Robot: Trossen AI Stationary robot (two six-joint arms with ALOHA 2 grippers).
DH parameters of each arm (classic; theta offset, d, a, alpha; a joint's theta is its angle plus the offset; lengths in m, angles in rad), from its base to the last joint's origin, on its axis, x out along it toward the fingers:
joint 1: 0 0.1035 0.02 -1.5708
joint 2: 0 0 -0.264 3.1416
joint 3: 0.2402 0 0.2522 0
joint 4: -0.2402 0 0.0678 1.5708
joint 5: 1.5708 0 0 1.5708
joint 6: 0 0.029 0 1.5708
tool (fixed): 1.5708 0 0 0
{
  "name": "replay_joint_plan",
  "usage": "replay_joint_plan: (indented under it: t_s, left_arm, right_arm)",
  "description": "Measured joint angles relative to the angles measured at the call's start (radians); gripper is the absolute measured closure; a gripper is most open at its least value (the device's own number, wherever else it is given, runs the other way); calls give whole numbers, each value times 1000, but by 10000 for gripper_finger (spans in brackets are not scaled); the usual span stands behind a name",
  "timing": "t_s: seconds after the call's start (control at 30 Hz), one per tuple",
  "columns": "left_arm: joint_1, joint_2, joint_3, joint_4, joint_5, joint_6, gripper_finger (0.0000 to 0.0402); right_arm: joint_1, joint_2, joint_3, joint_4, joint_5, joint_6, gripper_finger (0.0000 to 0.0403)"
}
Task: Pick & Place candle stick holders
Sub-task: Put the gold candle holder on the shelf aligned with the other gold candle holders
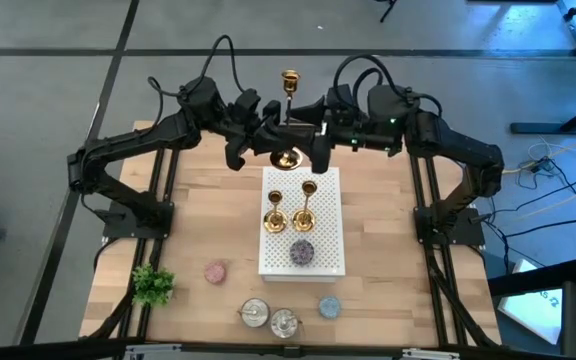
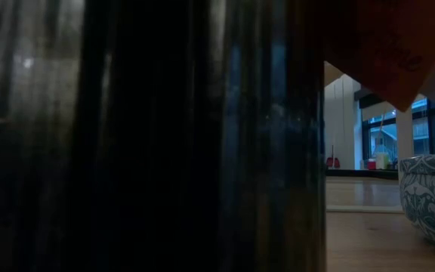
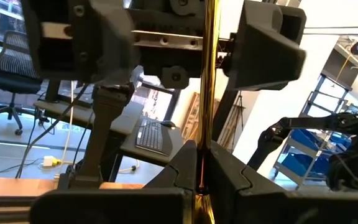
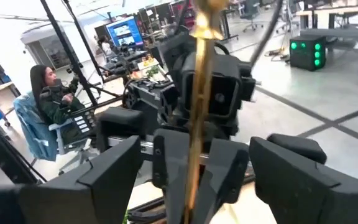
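Both arms meet above the 12 o'clock edge of the counter [image 1: 198, 215], over the far end of a white board [image 1: 326, 222]. Between them hangs one candlestick [image 1: 289, 118], lifted off the surface; its cup end points toward 12 o'clock and its flared base shows just at the board's far edge.

The left gripper [image 1: 271, 130] comes in from 9 o'clock. In the left wrist view its two fingers [image 3: 180, 167] are closed tightly on the thin gold stem, so this gripper is gripping the candlestick [image 3: 207, 93].

The right gripper [image 1: 313, 136] comes in from 3 o'clock and faces the left one. In the right wrist view its two fingers [image 4: 114, 171] stand wide apart, one on each side of the gold stem [image 4: 199, 93], and they do not touch it, so it is open.

Two other candlesticks [image 1: 290, 208] stand upright side by side in the middle of the board, close together but apart. A purple disc [image 1: 301, 252] lies on the board at 6 o'clock from them.

On the bare wood near the 6 o'clock edge are a small green plant [image 1: 153, 284], a pink disc [image 1: 215, 272], two glass pots [image 1: 270, 318] and a blue disc [image 1: 329, 307].

The low view is mostly blocked by something dark; a patterned bowl [image 2: 431, 198] shows at its 3 o'clock side.
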State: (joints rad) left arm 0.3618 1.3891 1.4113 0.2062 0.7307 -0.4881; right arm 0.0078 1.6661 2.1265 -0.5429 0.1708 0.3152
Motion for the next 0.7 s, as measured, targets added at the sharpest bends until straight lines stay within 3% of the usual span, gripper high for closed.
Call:
replay_joint_plan:
  t_s: [0.27,0.7]
  left_arm:
    - [0,0,0,-3,-2,1,389]
    - [3,0,0,-52,-55,42,389]
  right_arm:
    - [-8,0,0,1,-7,21,120]
    - [-29,6,0,-39,-17,-12,291]
